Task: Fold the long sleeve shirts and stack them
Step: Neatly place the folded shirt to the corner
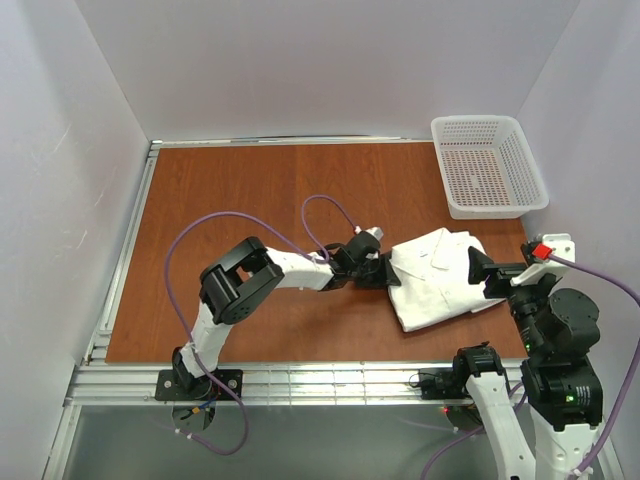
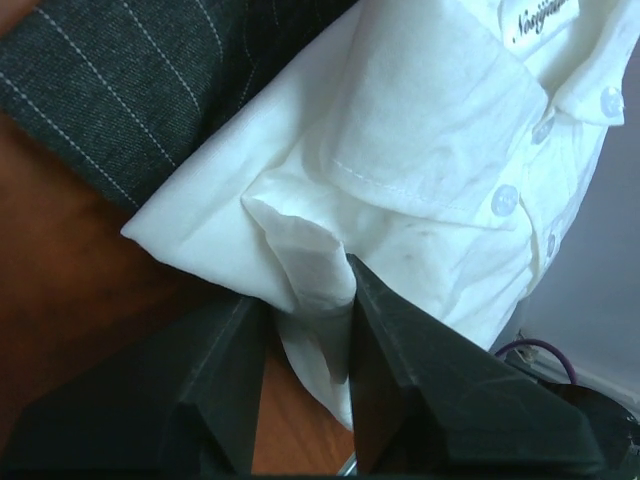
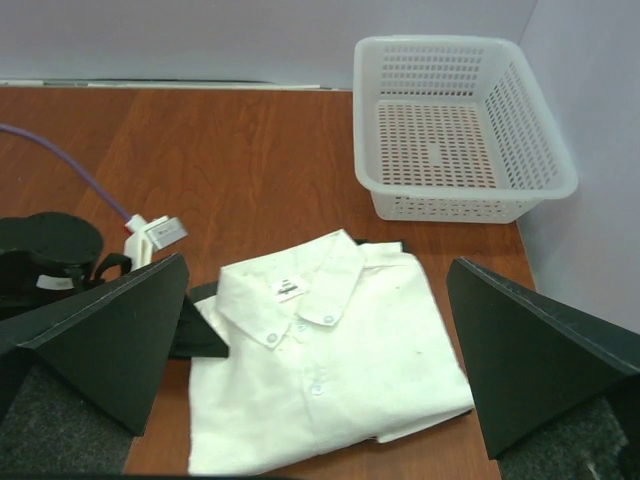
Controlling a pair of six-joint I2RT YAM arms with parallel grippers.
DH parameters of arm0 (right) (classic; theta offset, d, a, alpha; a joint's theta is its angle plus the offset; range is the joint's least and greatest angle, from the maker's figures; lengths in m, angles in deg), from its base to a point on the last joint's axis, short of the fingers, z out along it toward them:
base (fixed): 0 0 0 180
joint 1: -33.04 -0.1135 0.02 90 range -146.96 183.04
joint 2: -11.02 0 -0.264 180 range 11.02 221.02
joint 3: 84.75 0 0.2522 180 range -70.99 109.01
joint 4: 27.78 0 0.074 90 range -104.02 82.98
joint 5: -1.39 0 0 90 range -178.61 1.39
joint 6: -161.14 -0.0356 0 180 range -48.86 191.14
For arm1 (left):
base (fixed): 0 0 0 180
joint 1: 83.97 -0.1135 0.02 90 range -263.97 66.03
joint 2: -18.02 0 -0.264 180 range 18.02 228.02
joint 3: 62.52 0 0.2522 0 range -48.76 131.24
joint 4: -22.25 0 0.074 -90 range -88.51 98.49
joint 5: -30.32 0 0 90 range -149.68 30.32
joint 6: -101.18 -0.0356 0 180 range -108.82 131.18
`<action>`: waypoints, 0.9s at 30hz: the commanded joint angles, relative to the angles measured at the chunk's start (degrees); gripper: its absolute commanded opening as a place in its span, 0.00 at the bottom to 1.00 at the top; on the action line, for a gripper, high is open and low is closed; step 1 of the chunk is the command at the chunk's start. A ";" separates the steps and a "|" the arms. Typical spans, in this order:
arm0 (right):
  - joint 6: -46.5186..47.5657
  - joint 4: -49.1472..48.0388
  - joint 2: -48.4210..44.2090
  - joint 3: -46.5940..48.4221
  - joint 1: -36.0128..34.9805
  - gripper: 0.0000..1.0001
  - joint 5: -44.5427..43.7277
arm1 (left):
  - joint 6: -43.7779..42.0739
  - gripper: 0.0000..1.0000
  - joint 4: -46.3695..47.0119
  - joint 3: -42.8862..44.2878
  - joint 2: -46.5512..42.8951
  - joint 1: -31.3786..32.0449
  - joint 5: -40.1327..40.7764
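Note:
The white long sleeve shirt (image 1: 440,275) lies folded, collar up, on the right part of the table. It rests on the dark striped shirt (image 2: 120,80), which shows only as a thin edge (image 3: 385,243) beneath it. My left gripper (image 1: 388,272) is at the white shirt's left edge. In the left wrist view its fingers (image 2: 305,290) stand apart around a fold of the white cloth (image 2: 430,150) just above the wood. My right gripper (image 1: 480,268) hovers by the shirt's right side. Its jaws (image 3: 315,260) stand wide open and hold nothing, with the white shirt (image 3: 340,370) between and below them.
A white mesh basket (image 1: 490,208) stands at the back right corner, just behind the shirts (image 3: 440,205). The left arm's purple cable (image 1: 230,220) loops over the middle of the wooden table (image 1: 230,180). White walls close in the table on three sides.

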State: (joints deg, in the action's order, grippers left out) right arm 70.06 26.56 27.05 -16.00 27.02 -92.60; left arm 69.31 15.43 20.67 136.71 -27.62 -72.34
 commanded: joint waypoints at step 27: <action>-10.52 -2.06 54.70 -2.07 -22.62 0.64 4.27 | -16.72 0.79 -25.39 -21.52 -49.85 -35.78 6.69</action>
State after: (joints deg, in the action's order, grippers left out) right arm 62.78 30.89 79.10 -17.51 6.54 -83.51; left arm 58.99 -4.44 0.02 92.47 -59.07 -65.09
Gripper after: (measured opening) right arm 0.668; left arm 0.790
